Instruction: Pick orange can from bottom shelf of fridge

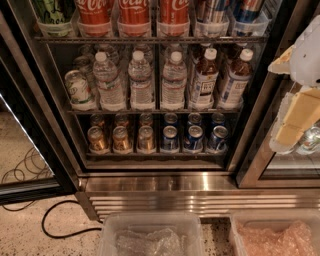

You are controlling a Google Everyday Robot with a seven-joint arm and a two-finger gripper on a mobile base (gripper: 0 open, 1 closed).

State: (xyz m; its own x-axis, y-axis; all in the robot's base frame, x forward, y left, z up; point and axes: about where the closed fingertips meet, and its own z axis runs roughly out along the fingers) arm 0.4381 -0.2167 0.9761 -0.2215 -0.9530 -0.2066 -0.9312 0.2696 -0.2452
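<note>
The fridge (150, 182) stands open in front of me, with a black frame and a ribbed steel base. On its bottom shelf (155, 155) several orange cans (121, 139) stand in rows on the left, and blue cans (194, 138) of the same size stand on the right. My gripper (295, 125) hangs at the right edge of the camera view, well to the right of the cans and apart from them, with pale yellow fingers (300, 117) pointing down-left. Nothing shows in it.
The middle rack holds water bottles (142, 82) and brown drink bottles (205, 80); the top rack holds red cola cans (134, 15). Two clear plastic bins (150, 235) sit on the floor in front. A black cable (55, 220) lies at left. The open glass door (280, 160) is at left.
</note>
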